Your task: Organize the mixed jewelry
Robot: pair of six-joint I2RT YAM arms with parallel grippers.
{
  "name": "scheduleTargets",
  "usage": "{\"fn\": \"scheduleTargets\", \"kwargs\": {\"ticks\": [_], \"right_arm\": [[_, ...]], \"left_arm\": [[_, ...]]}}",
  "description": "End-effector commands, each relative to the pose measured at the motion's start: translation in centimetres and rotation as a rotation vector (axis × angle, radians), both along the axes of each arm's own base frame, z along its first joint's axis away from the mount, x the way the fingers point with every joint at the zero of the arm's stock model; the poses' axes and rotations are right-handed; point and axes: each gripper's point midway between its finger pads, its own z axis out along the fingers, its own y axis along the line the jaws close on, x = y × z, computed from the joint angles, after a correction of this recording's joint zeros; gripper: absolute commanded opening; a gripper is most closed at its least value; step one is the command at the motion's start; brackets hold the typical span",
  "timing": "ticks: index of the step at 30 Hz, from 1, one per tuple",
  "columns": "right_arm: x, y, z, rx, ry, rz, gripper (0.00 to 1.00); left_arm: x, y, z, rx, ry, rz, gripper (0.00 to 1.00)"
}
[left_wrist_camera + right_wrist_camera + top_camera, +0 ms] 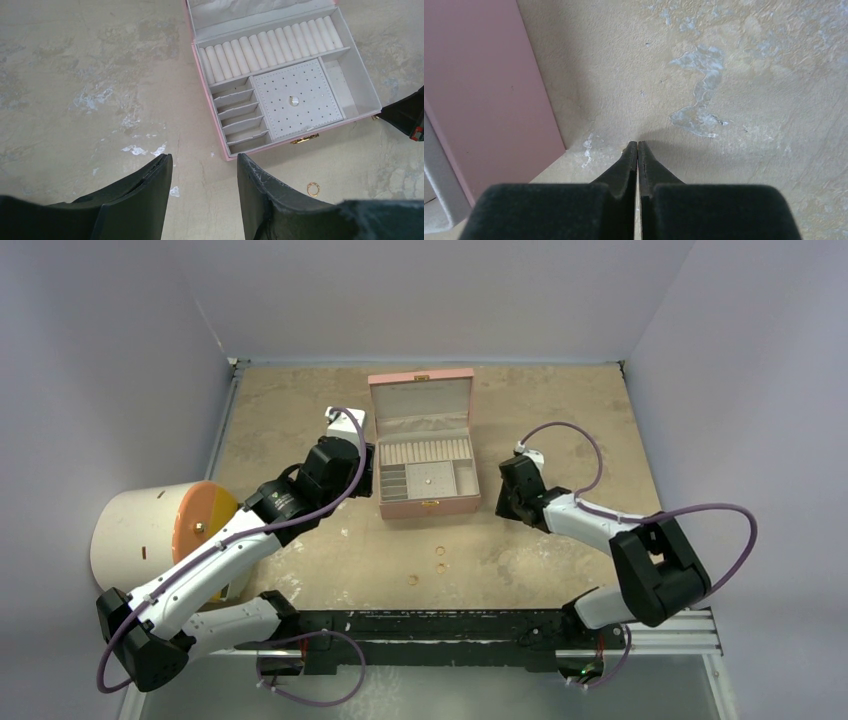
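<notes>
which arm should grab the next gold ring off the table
Probably right: left gripper is open, high above the table; right gripper is shut on a small gold piece, tips at the table beside the pink box.

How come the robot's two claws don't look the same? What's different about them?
The left gripper has its fingers spread apart, while the right gripper has its fingers pressed together. The left gripper is at the left side of the pink box. The right gripper is at the box's right side, with its tips pointing down close to the table. Both have two black fingers.
</notes>
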Motion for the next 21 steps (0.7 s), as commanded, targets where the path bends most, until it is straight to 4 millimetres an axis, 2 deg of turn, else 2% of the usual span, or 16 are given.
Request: {"fn": "scheduleTargets", "kwargs": {"ticks": [1,5,9,11,14,17,21], "right_arm": [[0.5,-0.3,1.3,0.022,-0.051,-0.028,0.00],[0.2,0.2,2.5,0.053,-0.079,0.014,0.00],[-0.6,1.3,4.6,0.110,-0.126,0.108,0.00],[-0.7,2.0,6.4,0.128,-0.192,0.194,0.00],[-1.7,4.5,9.0,0.236,-0.285,0.361,0.00],[-2.7,6.1,11.9,0.326,-0.381,0.475,0.00],[-4.8,8.6,17.1,0.470,-0.532,0.651,0.00]], "left_arm": [[0.3,0.0,1.4,-0.047,-0.047,0.022,0.50],[0.3,-0.1,1.5,-0.053,-0.049,0.019,0.50],[0.1,-0.4,1.9,-0.076,-0.054,0.003,0.50],[-0.1,-0.6,2.0,-0.092,-0.055,-0.009,0.50],[-0.4,-1.1,2.6,-0.125,-0.064,-0.037,0.51],[-0.8,-1.7,3.8,-0.184,-0.095,-0.068,0.52],[-2.1,-3.4,5.0,-0.292,-0.103,-0.162,0.54]]}}
